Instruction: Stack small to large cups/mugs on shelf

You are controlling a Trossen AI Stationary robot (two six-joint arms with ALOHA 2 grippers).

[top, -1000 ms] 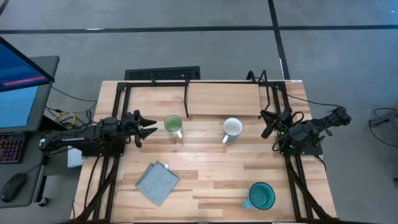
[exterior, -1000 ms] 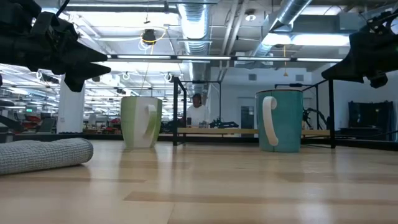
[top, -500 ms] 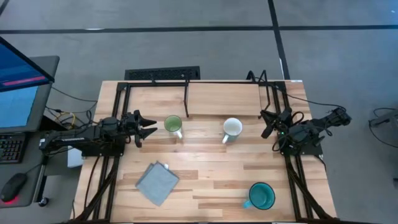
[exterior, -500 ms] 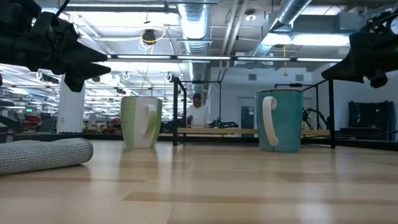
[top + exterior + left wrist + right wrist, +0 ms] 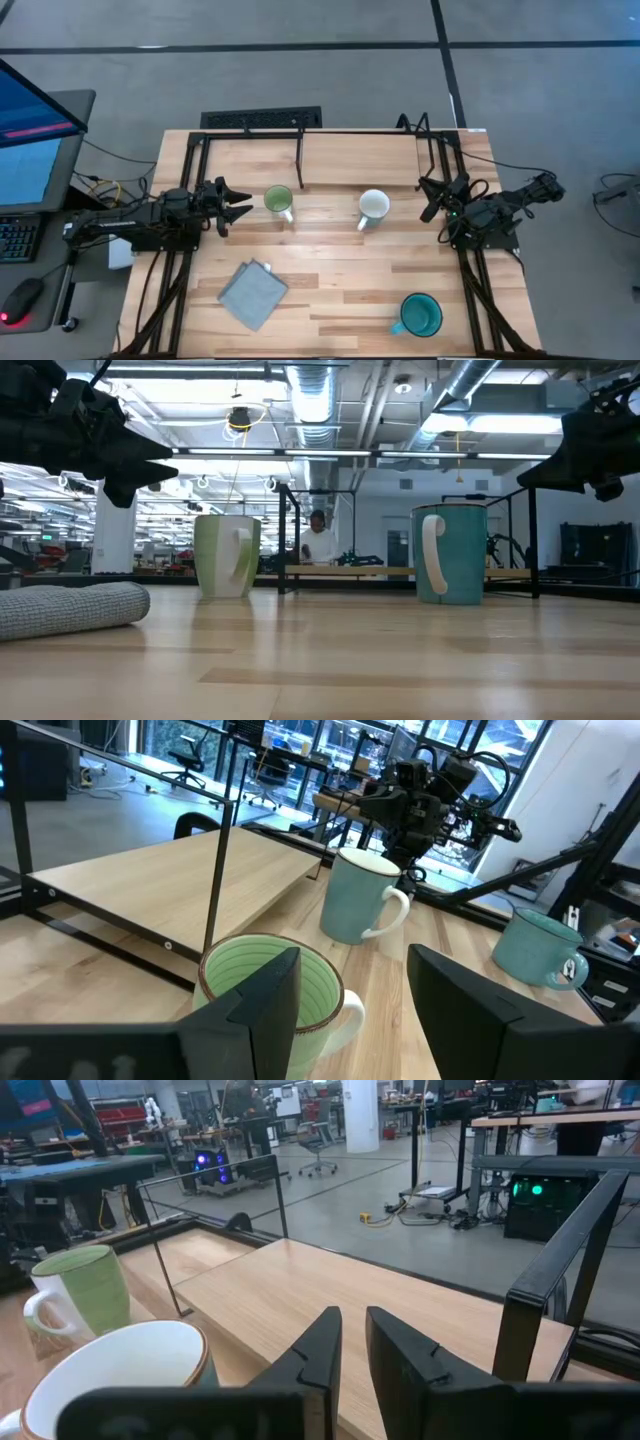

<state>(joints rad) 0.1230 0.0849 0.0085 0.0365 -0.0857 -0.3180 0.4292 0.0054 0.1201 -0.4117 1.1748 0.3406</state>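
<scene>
Three mugs on worktop (image 5: 330, 290), none on shelf (image 5: 360, 158): green mug (image 5: 279, 201) just before spread left end effector (image 5: 240, 203), white mug (image 5: 373, 207) mid-worktop, teal mug (image 5: 421, 315) near front edge. Right end effector (image 5: 430, 200) beside white mug, fingers narrowly parted, pinching nothing.

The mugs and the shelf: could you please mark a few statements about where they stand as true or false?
1. All three mugs stand on the tabletop, none on the shelf. True.
2. The teal mug is nearest the shelf. False: it stands at the near edge, farthest from the shelf.
3. The left end effector holds the green mug. False: its jaws stand open beside the mug, apart from it.
4. A grey cloth lies on the table, on the left arm's side. True.
5. The white mug lies on its side. False: it stands upright, mouth up.
</scene>
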